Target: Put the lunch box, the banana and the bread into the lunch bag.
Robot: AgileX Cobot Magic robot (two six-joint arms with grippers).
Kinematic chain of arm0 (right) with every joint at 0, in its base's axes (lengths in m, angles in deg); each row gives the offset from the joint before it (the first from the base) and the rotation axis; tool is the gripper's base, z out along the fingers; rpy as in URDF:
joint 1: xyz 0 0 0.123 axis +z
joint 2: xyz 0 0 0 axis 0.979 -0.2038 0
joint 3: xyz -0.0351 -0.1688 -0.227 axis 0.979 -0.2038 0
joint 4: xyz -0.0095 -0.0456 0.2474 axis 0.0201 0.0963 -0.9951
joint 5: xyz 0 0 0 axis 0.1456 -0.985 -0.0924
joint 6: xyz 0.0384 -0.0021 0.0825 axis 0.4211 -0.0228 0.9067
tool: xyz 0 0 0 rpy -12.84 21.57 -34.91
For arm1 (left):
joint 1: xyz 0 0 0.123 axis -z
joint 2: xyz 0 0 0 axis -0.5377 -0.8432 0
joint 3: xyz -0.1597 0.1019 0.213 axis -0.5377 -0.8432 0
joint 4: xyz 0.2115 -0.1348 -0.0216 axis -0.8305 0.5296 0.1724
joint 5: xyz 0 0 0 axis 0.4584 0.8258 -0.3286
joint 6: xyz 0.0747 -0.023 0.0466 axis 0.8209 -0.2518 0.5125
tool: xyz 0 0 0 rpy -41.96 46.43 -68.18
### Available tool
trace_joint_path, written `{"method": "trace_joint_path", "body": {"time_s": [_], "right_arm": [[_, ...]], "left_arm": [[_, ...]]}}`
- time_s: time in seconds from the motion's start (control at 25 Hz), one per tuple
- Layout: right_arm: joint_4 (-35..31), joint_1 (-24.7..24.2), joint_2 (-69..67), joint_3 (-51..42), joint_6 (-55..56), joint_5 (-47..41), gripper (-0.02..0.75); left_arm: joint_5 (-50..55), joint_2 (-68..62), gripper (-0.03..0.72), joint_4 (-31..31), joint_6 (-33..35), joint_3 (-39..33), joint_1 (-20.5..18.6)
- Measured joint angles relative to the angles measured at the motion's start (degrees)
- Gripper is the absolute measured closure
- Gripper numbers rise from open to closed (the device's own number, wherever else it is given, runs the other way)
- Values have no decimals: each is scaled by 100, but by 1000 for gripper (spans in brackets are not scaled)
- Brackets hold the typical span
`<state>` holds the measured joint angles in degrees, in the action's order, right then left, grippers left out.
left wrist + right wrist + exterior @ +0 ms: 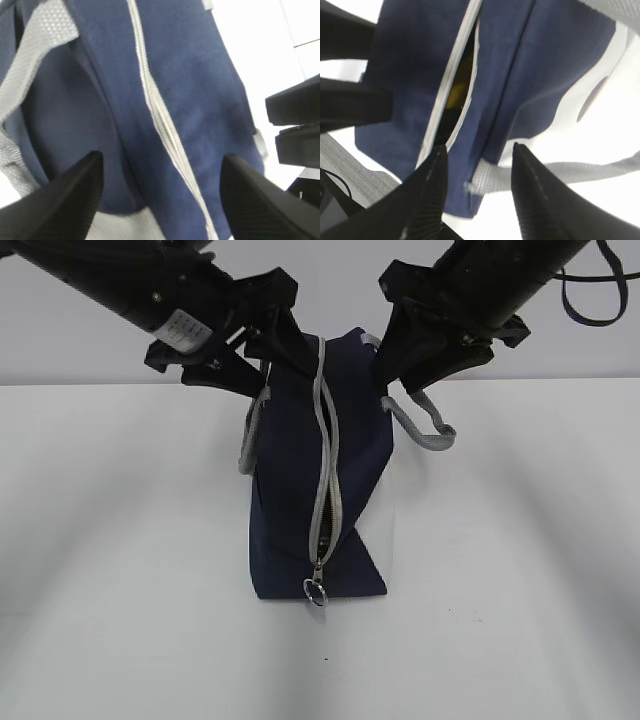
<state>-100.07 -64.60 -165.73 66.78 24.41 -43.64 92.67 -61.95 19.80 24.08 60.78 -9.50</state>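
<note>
The navy lunch bag (300, 490) stands on the table with its grey zipper (328, 460) facing the camera and gaping along its length. The ring pull (315, 590) hangs at the bottom. My left gripper (262, 360) is open over the bag's top left; in the left wrist view (161, 157) its fingers straddle blue fabric (200, 100) without holding it. My right gripper (395, 370) is open at the top right; in the right wrist view (478, 147) it straddles the bag's edge and a grey strap (492, 180). A yellow glimpse, the banana (456, 95), shows through the zipper gap. Lunch box and bread are hidden.
Grey strap handles hang at the bag's left (250, 445) and right (430, 430). The white table (120, 540) surrounds the bag, with a pale wall behind. The bag's white side panel (390, 530) faces right.
</note>
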Motion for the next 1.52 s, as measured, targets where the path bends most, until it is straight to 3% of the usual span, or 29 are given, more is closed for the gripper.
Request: {"method": "trace_joint_path", "body": {"time_s": [0.2, 0.48, 0.72, 0.92, 1.08, 1.4, 1.52], "right_arm": [[0, 0, 841, -1030, -151, 586, 405], [-438, 0, 2141, -3117, -1201, 1581, 419], [-1609, 0, 2651, -4546, -3061, 2076, 421], [-2981, 0, 2661, -5464, -5229, 2195, 421], [-3719, 0, 2546, -5692, -6025, 2262, 422], [-3880, 0, 1785, -5694, -7255, 2371, 424], [-4337, 12, 1358, -5694, -7746, 2346, 415]], "left_arm": [[28, 566, 193, -367, 45, 0, 0], [221, 1294, 201, -584, 235, -374, 0], [21, 1784, 221, -591, 417, -1344, 0], [-93, 2081, 222, -570, 500, -2048, 0], [-106, 2201, 225, -539, 512, -2273, 0], [-138, 2273, 239, -511, 518, -2297, 0], [-138, 2273, 240, -505, 518, -2297, 0]]}}
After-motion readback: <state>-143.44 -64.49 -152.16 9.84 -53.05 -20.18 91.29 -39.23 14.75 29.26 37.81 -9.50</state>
